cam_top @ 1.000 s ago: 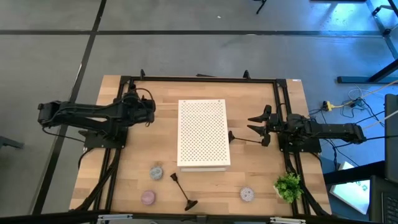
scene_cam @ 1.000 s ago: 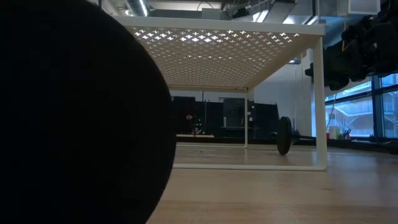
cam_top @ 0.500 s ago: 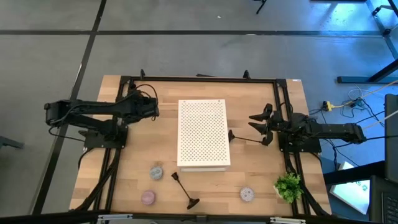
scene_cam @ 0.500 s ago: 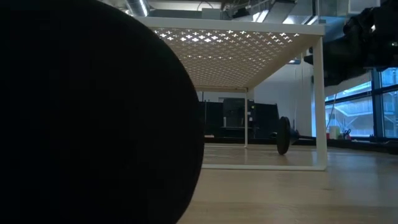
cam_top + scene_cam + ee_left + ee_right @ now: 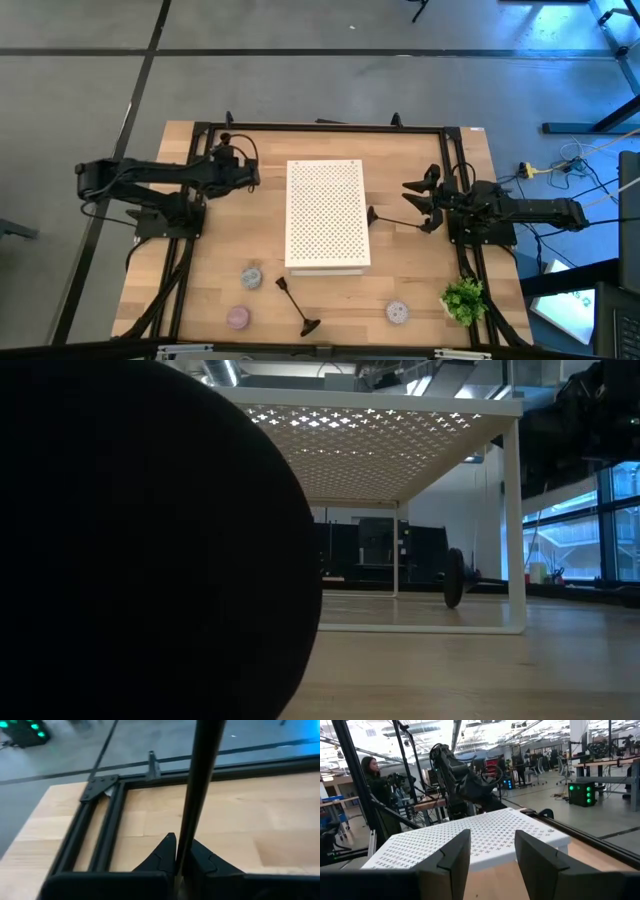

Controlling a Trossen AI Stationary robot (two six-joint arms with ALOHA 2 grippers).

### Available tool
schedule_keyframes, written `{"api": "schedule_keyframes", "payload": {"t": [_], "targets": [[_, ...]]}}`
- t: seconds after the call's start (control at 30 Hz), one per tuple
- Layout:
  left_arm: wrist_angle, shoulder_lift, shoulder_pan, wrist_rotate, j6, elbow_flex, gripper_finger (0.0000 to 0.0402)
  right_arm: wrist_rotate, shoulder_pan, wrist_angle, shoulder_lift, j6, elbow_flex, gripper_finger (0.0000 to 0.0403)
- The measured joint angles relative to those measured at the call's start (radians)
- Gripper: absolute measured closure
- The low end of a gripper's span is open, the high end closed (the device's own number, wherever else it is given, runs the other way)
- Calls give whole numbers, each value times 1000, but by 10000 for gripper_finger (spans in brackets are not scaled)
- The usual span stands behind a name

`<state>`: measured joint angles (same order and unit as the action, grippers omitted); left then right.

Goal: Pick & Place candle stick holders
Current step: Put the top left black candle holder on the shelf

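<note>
My left gripper (image 5: 251, 172) is at the far left of the table, left of the white perforated board (image 5: 327, 215). It is shut on the thin black stem (image 5: 196, 790) of a candle stick holder whose base is hidden. My right gripper (image 5: 417, 206) hangs open right of the board, nothing between its fingers (image 5: 492, 857). A second black holder (image 5: 388, 221) lies on its side below it, base (image 5: 455, 576) toward the board. A third one (image 5: 296, 308) lies near the front edge. Grey (image 5: 251, 278), pink (image 5: 238, 317) and lavender (image 5: 398, 312) pucks rest flat on the wood. My left gripper pinches the holder's thin stem (image 5: 184, 834) between its two fingers. The fingers slant downward and lie across the stem. The stem runs from the fingertips out of the wrist picture. Which end of the stem the fingers have, and whether the base stands on the table, I cannot tell.
A black frame rail (image 5: 107, 827) runs along the table's far and left edges close to my left gripper. A small green plant (image 5: 463, 298) stands at the near right corner. A large dark round shape (image 5: 140, 550) blocks the left half of the low view.
My left gripper has moved toward the board and sunk a little, and its fingers have shut. My right gripper has tipped upward a little and stayed open. The pucks and the two lying holders have kept their places.
</note>
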<state>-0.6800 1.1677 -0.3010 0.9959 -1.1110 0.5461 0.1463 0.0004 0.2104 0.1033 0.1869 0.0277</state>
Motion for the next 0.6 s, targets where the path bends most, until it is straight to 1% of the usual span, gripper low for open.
{"api": "schedule_keyframes", "payload": {"t": [0.17, 0.23, 0.33, 0.4, 0.47, 0.53, 0.6], "targets": [[1, -71, 85, -11, 15, 6, 394, -4, 0, -3, 0, 6, 0, 245], [3, -116, 131, -13, 51, 24, 394, -22, 0, -3, 0, 26, 0, 245], [5, -195, 210, -3, 147, 65, 394, -24, 0, -1, 0, 80, 0, 245], [40, -253, 272, 1, 246, 97, 394, -24, 0, -2, 0, 110, 0, 245], [115, -313, 335, -8, 383, 126, 394, -26, 0, -2, 0, 131, 0, 245], [255, -363, 400, -40, 559, 136, 394, -27, 0, 3, 0, 147, 0, 245], [398, -402, 455, -109, 733, 137, 394, -28, 0, 14, 1, 149, 7, 245]]}}
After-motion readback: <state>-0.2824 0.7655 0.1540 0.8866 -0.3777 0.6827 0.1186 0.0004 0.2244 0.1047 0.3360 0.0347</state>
